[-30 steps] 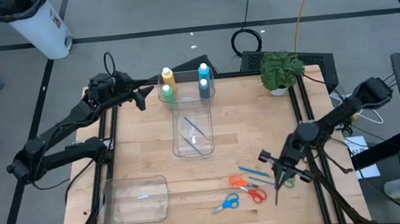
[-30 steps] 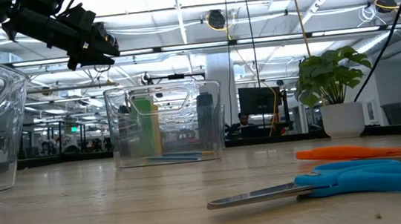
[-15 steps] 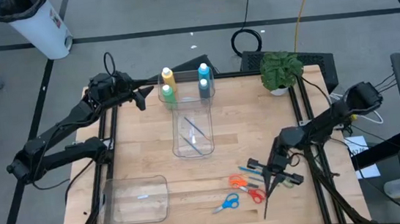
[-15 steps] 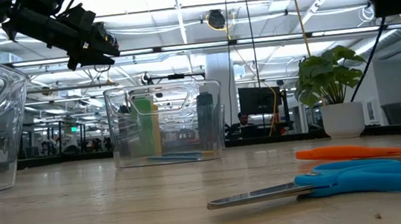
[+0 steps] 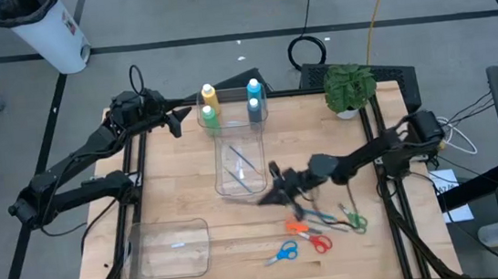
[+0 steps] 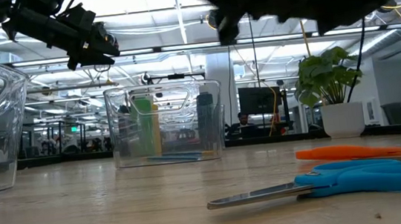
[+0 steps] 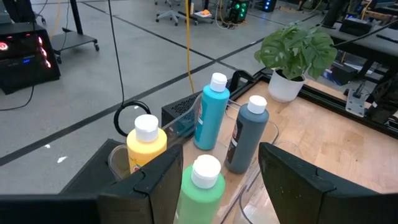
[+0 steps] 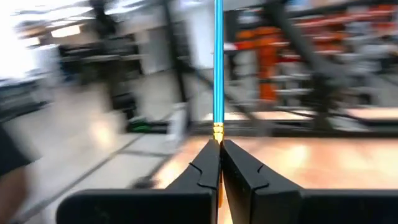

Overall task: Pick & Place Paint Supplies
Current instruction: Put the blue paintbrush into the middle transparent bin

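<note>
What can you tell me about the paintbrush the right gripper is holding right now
The paintbrush is thin and straight, with a bright blue handle and a gold metal band just above where the right gripper pinches it shut. In the right wrist view the handle points away from the fingers; the bristle end is hidden between them. Nothing else touches it. From above, the gripper carries it over the wooden table, beside the clear container.

Two dark jointed arms, black cables looped along them, left claw with broad matte-black fingers, right claw with tapered black fingers
</note>
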Available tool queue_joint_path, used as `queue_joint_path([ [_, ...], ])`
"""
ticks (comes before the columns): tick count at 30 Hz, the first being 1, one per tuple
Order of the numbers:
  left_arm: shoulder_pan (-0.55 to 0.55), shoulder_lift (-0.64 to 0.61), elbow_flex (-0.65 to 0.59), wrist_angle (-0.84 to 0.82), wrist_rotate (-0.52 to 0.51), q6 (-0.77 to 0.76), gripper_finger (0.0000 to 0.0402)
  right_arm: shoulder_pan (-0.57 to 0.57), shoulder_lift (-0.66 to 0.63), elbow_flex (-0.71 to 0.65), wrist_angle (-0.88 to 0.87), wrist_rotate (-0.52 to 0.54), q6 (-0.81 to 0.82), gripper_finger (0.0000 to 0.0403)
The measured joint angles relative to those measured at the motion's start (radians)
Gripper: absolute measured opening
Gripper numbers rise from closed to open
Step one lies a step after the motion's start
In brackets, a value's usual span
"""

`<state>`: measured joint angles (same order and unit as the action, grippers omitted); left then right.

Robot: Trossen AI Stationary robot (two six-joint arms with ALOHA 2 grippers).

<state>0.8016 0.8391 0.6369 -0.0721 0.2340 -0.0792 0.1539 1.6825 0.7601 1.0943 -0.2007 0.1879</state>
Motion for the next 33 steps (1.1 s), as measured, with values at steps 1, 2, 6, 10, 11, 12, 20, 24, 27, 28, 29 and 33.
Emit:
queue_joint_path([
  [1, 0.0, 0.0, 0.0, 0.0, 0.0, 0.0, 0.0214, -0.014, 0.023, 0.025, -0.005, 0.038, 0.015, 0.0],
  [2, 0.0, 0.0, 0.0, 0.0, 0.0, 0.0, 0.0214, -0.026, 0.043, 0.045, -0.022, 0.077, 0.032, 0.0],
  [6, 0.0, 0.0, 0.0, 0.0, 0.0, 0.0, 0.0214, -0.062, 0.088, 0.125, -0.174, 0.321, 0.072, 0.0],
  [10, 0.0, 0.0, 0.0, 0.0, 0.0, 0.0, 0.0214, -0.071, 0.085, 0.17, -0.334, 0.629, 0.06, 0.0],
  [11, 0.0, 0.0, 0.0, 0.0, 0.0, 0.0, 0.0214, -0.071, 0.085, 0.171, -0.351, 0.66, 0.055, 0.0],
  [12, 0.0, 0.0, 0.0, 0.0, 0.0, 0.0, 0.0214, -0.07, 0.085, 0.171, -0.363, 0.672, 0.043, 0.0],
  [20, 0.0, 0.0, 0.0, 0.0, 0.0, 0.0, 0.0214, -0.032, 0.085, 0.171, -0.46, 0.733, 0.039, 0.0],
  [24, 0.0, 0.0, 0.0, 0.0, 0.0, 0.0, 0.0214, -0.009, 0.085, 0.171, -0.488, 0.786, 0.04, 0.0],
  [27, 0.0, 0.0, 0.0, 0.0, 0.0, 0.0, 0.0214, 0.007, 0.085, 0.171, -0.5, 0.802, 0.088, 0.0],
  [28, 0.0, 0.0, 0.0, 0.0, 0.0, 0.0, 0.0214, 0.008, 0.085, 0.171, -0.507, 0.801, 0.105, 0.0],
  [29, 0.0, 0.0, 0.0, 0.0, 0.0, 0.0, 0.0214, 0.009, 0.085, 0.171, -0.519, 0.801, 0.122, 0.0],
  [33, 0.0, 0.0, 0.0, 0.0, 0.0, 0.0, 0.0214, 0.006, 0.085, 0.171, -0.555, 0.803, 0.171, 0.0],
])
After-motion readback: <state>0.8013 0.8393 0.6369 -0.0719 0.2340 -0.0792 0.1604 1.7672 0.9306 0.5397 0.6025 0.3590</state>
